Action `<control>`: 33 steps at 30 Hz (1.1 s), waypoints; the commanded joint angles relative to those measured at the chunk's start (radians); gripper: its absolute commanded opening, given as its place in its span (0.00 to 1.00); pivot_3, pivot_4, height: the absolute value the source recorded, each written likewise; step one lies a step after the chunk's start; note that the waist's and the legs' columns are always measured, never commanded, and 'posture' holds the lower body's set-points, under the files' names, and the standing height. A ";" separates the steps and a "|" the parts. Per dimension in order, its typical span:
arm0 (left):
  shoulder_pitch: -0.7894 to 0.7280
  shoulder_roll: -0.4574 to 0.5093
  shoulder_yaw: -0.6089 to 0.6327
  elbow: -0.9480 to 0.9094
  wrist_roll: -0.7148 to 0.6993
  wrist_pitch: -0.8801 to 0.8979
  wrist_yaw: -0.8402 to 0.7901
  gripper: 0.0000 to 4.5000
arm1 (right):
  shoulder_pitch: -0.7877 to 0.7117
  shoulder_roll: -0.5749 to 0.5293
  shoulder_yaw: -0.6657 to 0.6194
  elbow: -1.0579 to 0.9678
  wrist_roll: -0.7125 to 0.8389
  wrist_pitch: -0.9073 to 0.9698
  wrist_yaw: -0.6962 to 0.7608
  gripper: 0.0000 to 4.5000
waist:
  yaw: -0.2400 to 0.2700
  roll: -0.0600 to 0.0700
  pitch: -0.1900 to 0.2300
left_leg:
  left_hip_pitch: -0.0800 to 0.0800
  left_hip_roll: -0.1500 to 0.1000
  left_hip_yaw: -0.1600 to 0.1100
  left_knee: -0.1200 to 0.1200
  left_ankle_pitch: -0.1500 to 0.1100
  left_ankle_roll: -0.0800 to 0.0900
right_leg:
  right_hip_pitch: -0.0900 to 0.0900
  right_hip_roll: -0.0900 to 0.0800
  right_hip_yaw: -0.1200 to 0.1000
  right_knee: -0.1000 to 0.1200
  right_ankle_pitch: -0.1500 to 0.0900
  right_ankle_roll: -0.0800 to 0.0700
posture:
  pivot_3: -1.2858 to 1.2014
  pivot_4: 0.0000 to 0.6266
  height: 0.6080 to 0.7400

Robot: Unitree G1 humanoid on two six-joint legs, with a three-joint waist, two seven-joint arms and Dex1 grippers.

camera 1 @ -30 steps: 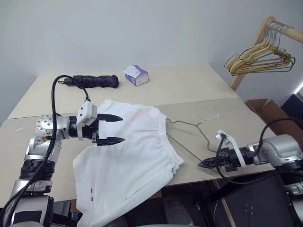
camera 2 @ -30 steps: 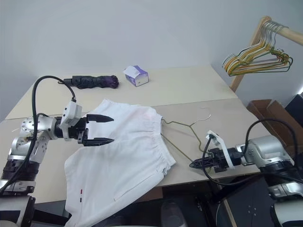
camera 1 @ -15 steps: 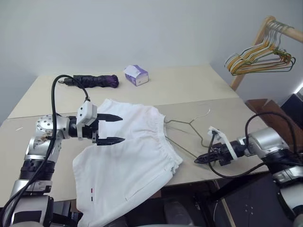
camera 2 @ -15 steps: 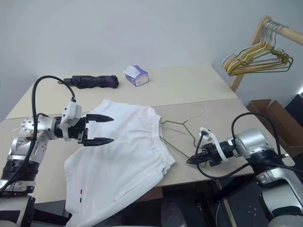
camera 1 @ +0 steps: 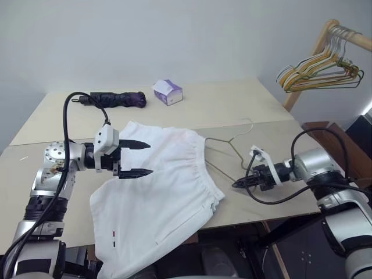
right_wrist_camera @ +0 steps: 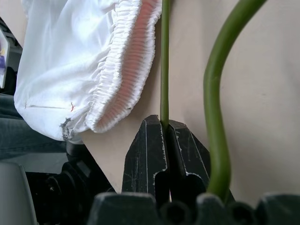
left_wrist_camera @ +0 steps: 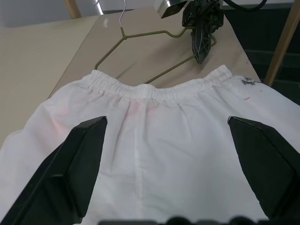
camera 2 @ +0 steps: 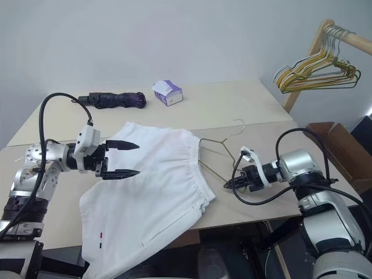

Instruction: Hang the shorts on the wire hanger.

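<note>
Pinching thin wire hanger (camera 1: 224, 152) (right tool (camera 1: 235, 185)), wrinkled white shorts (camera 1: 157, 192) beside

1. The right gripper (camera 1: 237, 184), jaws pinched on the wire hanger (camera 1: 224, 152), has moved from the table's near edge inward toward the shorts (camera 1: 163, 192).
2. The wire hanger has slid with those jaws: its hook now lies farther up the table, and its frame sits closer to the waistband.
3. The right arm's cable now loops higher above the wrist.
</note>
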 commanded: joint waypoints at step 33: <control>-0.636 0.035 -0.453 0.676 0.185 -0.545 -0.184 0.99 | -0.087 -0.086 0.152 -1.067 -0.306 -0.046 -0.363 0.00 | -0.065 0.001 0.000 | -0.008 0.001 0.000 0.000 0.000 0.000 | -0.010 0.000 0.001 0.002 0.000 0.001 | 0.38 0.00 1.00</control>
